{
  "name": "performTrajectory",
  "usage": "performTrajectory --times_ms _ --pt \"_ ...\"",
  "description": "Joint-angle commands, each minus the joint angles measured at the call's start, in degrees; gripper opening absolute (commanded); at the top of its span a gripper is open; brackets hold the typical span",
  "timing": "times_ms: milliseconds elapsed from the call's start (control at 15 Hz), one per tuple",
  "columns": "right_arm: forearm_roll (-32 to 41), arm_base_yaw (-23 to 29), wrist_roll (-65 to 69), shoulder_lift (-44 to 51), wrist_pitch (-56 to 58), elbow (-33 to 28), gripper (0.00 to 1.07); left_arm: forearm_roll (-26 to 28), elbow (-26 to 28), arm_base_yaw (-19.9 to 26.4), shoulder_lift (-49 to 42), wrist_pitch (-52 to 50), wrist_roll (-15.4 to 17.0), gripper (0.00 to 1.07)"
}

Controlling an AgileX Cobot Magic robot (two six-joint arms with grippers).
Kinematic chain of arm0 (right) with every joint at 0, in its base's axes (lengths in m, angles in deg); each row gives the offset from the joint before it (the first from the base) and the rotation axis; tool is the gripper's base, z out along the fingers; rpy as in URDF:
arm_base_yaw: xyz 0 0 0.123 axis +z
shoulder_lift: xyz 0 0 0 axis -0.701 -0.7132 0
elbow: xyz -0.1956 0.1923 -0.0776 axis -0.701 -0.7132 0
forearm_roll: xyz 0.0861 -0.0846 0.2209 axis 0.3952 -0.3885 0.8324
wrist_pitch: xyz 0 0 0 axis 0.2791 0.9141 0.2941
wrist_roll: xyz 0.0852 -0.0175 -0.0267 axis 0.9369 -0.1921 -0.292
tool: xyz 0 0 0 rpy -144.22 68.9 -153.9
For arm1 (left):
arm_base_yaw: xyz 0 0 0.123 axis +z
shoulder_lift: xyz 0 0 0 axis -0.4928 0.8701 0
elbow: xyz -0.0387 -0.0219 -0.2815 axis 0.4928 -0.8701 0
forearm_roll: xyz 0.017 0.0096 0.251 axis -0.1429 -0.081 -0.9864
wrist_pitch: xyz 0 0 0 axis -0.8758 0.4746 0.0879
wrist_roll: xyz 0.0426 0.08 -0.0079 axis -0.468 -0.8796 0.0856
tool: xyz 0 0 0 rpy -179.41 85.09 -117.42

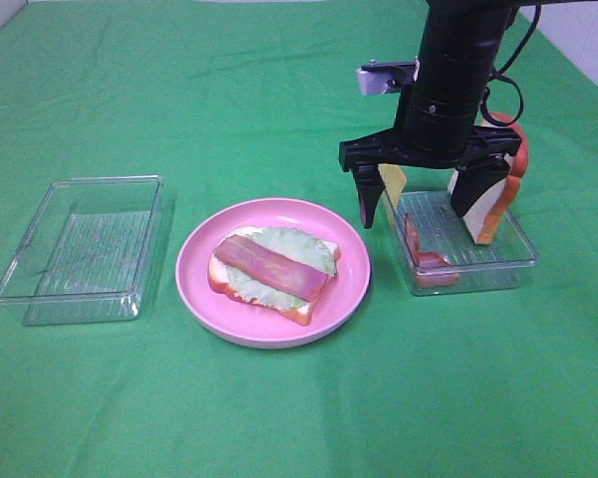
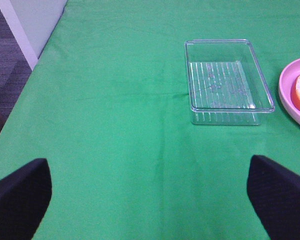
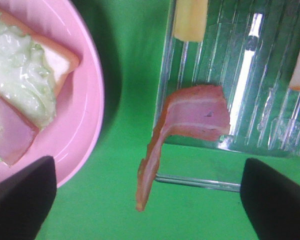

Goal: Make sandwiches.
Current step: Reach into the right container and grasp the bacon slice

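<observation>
We see the half-built sandwich (image 1: 274, 267) of white bread, lettuce and bacon flat on the round pink plate (image 1: 194, 269), the bacon's long axis running back-left to front-right. Our right gripper (image 1: 424, 217) and left gripper (image 2: 150, 200) both stand with jaws apart.

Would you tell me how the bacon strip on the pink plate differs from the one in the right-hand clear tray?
The plate's bacon strip lies flat and straight; the tray's bacon strip is bent and partly propped up. The first tops lettuce on bread; the second sits loose in the clear tray. Both are pink-red with paler stripes.
</observation>
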Motion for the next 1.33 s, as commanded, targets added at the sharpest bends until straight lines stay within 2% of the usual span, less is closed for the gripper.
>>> performTrajectory --times_ms 67,467,533,800,867,1067,1133,1267,1333 --pt "0.0 0.1 1.5 -1.0 -0.1 0.2 0.94 0.4 -0.1 0.1 -0.7 -0.2 0.4 1.01" --pt "-0.1 0.1 2.5 -3.6 0.5 0.2 0.94 0.4 -0.1 0.1 -0.7 -0.2 0.4 1.01" --pt "-0.2 0.1 3.0 -3.7 -0.1 0.2 0.90 0.4 -0.1 0.1 -0.7 -0.2 0.4 1.01" --pt "-0.5 0.1 3.8 -3.7 0.2 0.2 0.63 0.4 -0.1 0.1 -0.7 -0.2 0.4 1.01" --pt "-0.6 0.1 3.8 -3.7 0.2 0.2 0.60 0.4 -0.1 0.1 -0.7 -0.2 0.4 1.01" --pt "-1.5 0.1 4.4 -3.8 0.5 0.2 0.30 0.4 -0.1 0.1 -0.7 -0.2 0.4 1.01" --pt "-1.5 0.1 4.4 -3.8 0.5 0.2 0.25 0.4 -0.1 0.1 -0.7 -0.2 0.4 1.01" --pt "-2.0 0.1 4.3 -4.1 0.3 0.2 0.20 0.4 -0.1 0.1 -0.7 -0.2 0.4 1.01" --pt "-2.1 0.1 4.0 -4.4 0.7 0.2 0.12 0.4 -0.1 0.1 -0.7 -0.2 0.4 1.01"
